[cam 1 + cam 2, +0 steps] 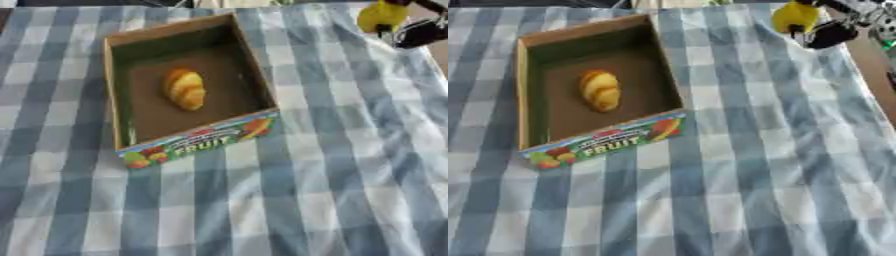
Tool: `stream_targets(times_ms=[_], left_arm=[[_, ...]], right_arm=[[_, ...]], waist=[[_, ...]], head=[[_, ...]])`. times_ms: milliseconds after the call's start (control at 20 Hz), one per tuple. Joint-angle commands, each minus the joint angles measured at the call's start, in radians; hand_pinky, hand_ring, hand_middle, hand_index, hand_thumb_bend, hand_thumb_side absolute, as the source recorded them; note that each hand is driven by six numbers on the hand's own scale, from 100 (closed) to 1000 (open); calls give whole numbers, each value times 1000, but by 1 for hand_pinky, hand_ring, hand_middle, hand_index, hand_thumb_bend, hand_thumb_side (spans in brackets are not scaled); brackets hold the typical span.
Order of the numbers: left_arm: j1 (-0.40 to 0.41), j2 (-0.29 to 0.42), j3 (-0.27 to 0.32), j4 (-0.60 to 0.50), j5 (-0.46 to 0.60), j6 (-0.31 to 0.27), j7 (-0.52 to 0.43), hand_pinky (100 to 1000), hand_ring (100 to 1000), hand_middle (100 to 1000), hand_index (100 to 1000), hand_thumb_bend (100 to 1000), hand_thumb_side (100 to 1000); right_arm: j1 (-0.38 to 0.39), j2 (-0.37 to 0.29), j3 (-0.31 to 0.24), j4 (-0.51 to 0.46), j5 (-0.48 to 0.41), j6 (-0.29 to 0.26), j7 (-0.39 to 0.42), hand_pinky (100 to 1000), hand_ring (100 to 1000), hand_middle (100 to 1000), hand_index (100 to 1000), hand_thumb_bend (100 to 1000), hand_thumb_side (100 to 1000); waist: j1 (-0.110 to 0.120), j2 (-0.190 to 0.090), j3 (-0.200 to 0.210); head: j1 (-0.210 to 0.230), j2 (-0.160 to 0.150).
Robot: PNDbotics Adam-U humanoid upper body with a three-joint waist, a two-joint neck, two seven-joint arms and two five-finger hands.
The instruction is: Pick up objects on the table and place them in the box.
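At the table's far right corner, the robot's right hand (833,31) curls its fingers around a yellow object (794,16), held above the blue-checked tablecloth (737,190) and well apart from the box (197,142). One orange-yellow item (185,89) already lies inside the open cardboard box; the held piece has yet to go in. No other loose objects show, and nothing stands between hand and box. The left hand is out of sight.

Only readable text: "FRUIT" in big white letters on the box (197,141), on its near outer wall, among printed fruit pictures. A line of smaller print runs above that word, too small to read. No other words, numbers or signs legible.
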Motion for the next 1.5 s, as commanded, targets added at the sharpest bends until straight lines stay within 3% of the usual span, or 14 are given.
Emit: stream_targets(times_ms=[50,300,450,650,1000,1250,1500], left_arm=[[-3,36,1,-16,5,3,-3,786,808,785,923,241,436],[-10,43,-1,-16,10,-2,-7,787,810,786,923,259,418],[-12,47,4,-16,13,-5,-3,788,811,787,924,267,410],[-7,53,15,-16,8,-7,19,791,814,788,924,285,394],[-14,57,32,-16,-9,-15,46,795,817,790,923,310,371],[-22,53,31,-16,-6,-22,44,795,817,789,923,310,373],[-25,47,26,-16,1,-22,35,793,816,789,923,301,383]], right_arm=[[-41,-44,20,-93,-53,-32,7,794,816,457,534,100,100],[-117,30,127,-215,-101,-90,74,789,810,463,540,100,100],[-163,130,201,-366,-129,4,205,785,810,465,543,100,100],[-221,225,279,-418,-151,70,319,783,811,471,549,100,100],[-271,384,353,-292,-94,52,385,778,822,483,563,100,100],[-257,471,358,-143,-11,22,371,774,830,486,568,100,100],[-246,509,352,-33,71,-34,349,781,861,538,636,100,100]], waist=[[-4,-37,2],[-10,-56,20],[-11,-66,30],[-12,-72,49],[-10,-71,84],[-10,-67,96],[-12,-62,99]], head=[[-2,11],[-17,28],[-26,36],[-41,43],[-68,44],[-74,40],[-74,36]])
